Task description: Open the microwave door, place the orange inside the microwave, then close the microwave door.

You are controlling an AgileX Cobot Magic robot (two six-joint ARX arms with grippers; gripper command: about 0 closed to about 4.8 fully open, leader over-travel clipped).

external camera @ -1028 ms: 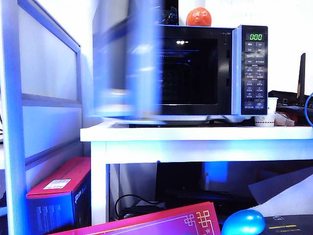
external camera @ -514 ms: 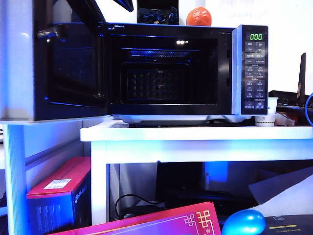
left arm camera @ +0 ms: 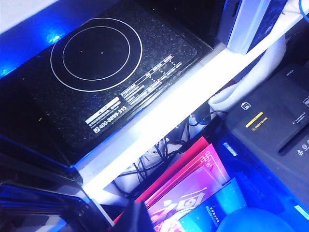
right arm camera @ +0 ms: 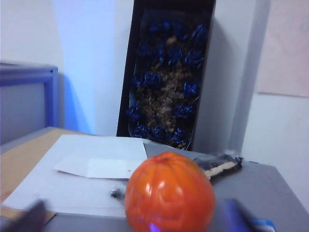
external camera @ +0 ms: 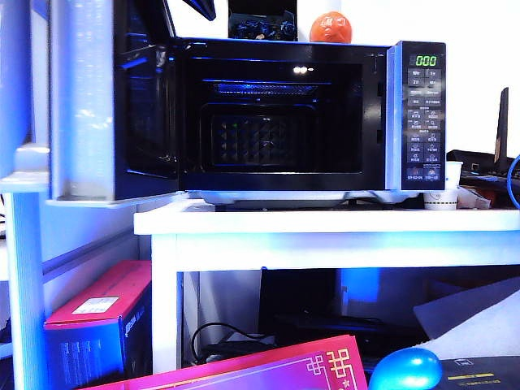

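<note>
**Door open, orange next**

Exterior: white table [external camera: 325, 221] carrying microwave [external camera: 284, 118], door [external camera: 97, 106] swung wide left, cavity bare; orange [external camera: 330, 28] on top, only left gripper's tip visible.

Left wrist: above a cooktop [left arm camera: 96, 72]; left gripper shut, nothing held.

Right wrist: close before orange [right arm camera: 169, 193]; right gripper [right arm camera: 140, 217] spread wide, nothing held. Next, judged: close on fruit, lift clear of top edge, lower into opening.

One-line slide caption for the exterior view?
Microwave door swung open, dark cavity empty, orange waiting on top of the microwave.
</note>
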